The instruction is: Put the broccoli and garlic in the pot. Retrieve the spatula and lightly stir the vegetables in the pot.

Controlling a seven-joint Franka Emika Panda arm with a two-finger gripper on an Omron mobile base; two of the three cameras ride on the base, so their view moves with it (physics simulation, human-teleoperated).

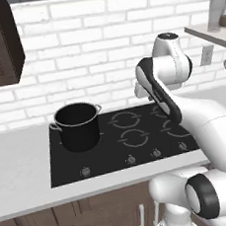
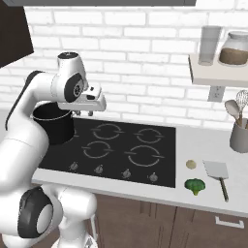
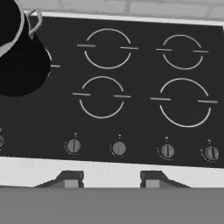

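The pot (image 1: 77, 126) stands upright on the rear left burner of the black cooktop (image 2: 121, 164), mouth up, its two silvery side handles sticking out left and right along the wall line; in the hand view the pot (image 3: 19, 57) fills the upper left corner with one handle loop at its rim. The broccoli (image 2: 194, 185) lies on the desk (image 2: 203, 145) right of the cooktop, close to the front edge, floret head up and stem toward the front. Just behind it sits a small pale round lump, the garlic (image 2: 191, 164). Beside both, to the right, the spatula (image 2: 218, 175) lies flat with its long axis running front to back, blade toward the wall and handle end toward the desk's front edge. A grey utensil holder (image 2: 239, 135) stands further back on the right, under a wall shelf (image 2: 215, 72) carrying a glass and a jar.

The gripper (image 2: 85, 113) hangs over the rear left part of the cooktop, just right of the pot's rim and clear of it, pointing down; its fingertips (image 3: 70, 178) stand apart with nothing between them, so the jaws are spread and empty. The four other burners are bare, and the desk strip between cooktop and broccoli is open
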